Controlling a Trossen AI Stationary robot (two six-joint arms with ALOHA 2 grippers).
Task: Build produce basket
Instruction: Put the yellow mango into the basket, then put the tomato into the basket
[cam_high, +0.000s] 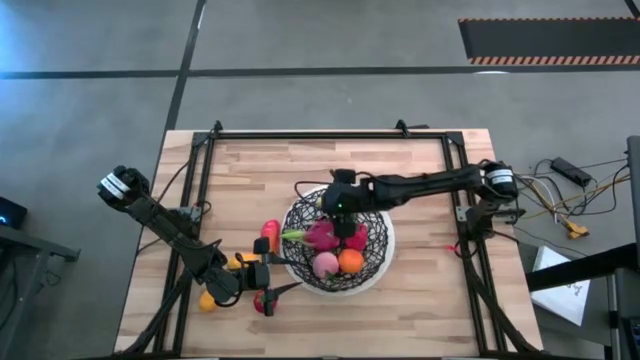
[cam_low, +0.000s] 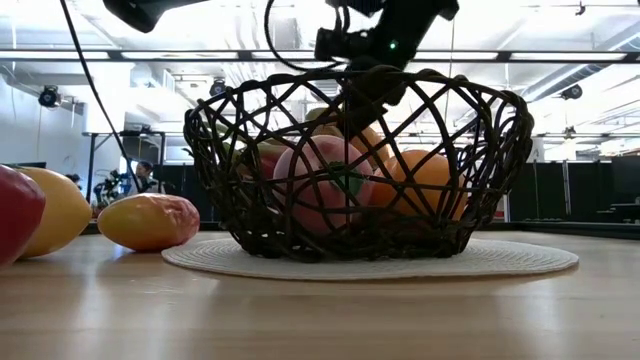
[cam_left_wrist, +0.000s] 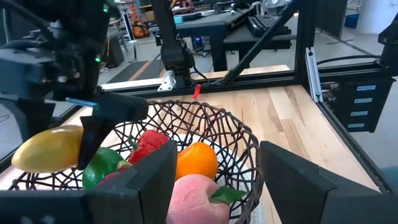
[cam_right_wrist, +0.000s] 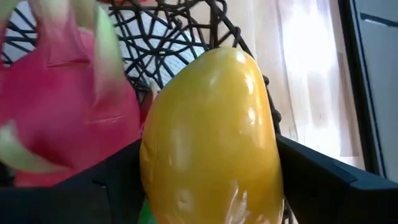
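the right gripper (cam_high: 340, 207) clamps a yellow fruit (cam_right_wrist: 211, 137) over the basket (cam_high: 380, 262), hiding it from above. left gripper (cam_high: 272, 282) sits open beside the basket on a wooden table (cam_high: 420, 165); a workshop lies behind.

basket (cam_high: 375, 225) black wire | dragon fruit (cam_high: 321, 235) pink | mango (cam_right_wrist: 211, 137) yellow

High view: even, soft light, faint shadows on the bench (cam_high: 400, 180). Low view: strong backlight from ceiling strips, basket (cam_low: 355, 165) nearly a silhouette, nearest fruit at the edge blurred. Right wrist view: yellow fruit (cam_right_wrist: 211, 137) w/ glare spots, wood beyond blown out, pink dragon fruit (cam_right_wrist: 62, 112) out of focus. Left wrist view: fingers (cam_left_wrist: 305, 186) soft, bg sharp.
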